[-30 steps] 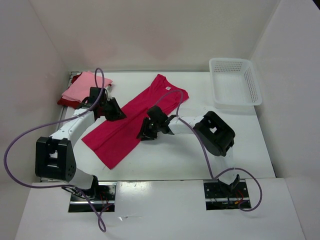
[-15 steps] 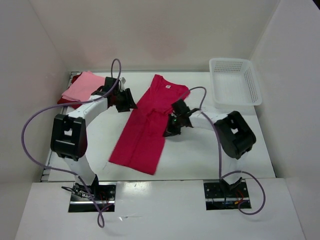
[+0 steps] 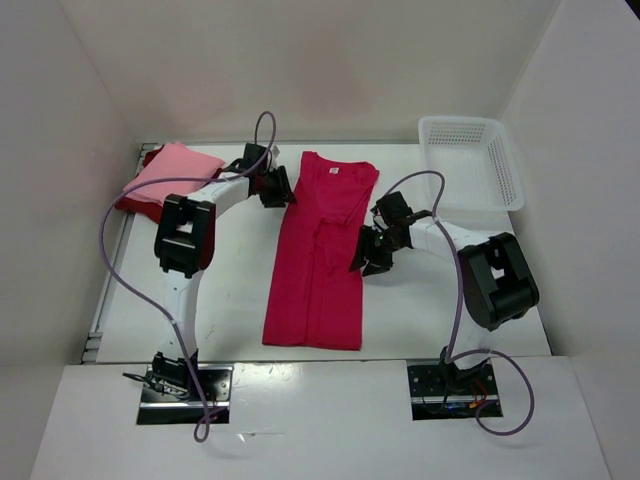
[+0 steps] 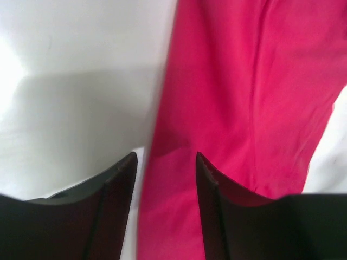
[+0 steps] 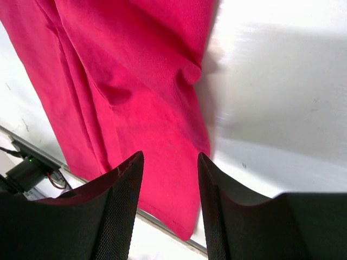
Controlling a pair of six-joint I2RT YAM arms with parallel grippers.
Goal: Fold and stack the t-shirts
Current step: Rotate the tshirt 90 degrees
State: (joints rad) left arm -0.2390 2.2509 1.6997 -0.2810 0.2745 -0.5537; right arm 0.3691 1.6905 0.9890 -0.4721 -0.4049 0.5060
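Progress, I'd judge, is two-thirds: pink shirt (image 3: 170,172) folded atop dark red shirt (image 3: 135,205), left of crimson shirt (image 3: 320,260), a long strip on the table (image 3: 220,300). Left hand (image 3: 287,191) and right hand (image 3: 367,262) flank it, open, empty.

Robotics lab bench: white table (image 3: 230,290), blank white walls (image 3: 300,70) boxing it in, metal mounting plates (image 3: 215,385) (purple cables (image 3: 102,228) trailing loose).

Crimson t-shirt (image 3: 318,270) is matt cloth; table (image 3: 240,290) smooth, glossy; basket (image 3: 468,121) plastic mesh.
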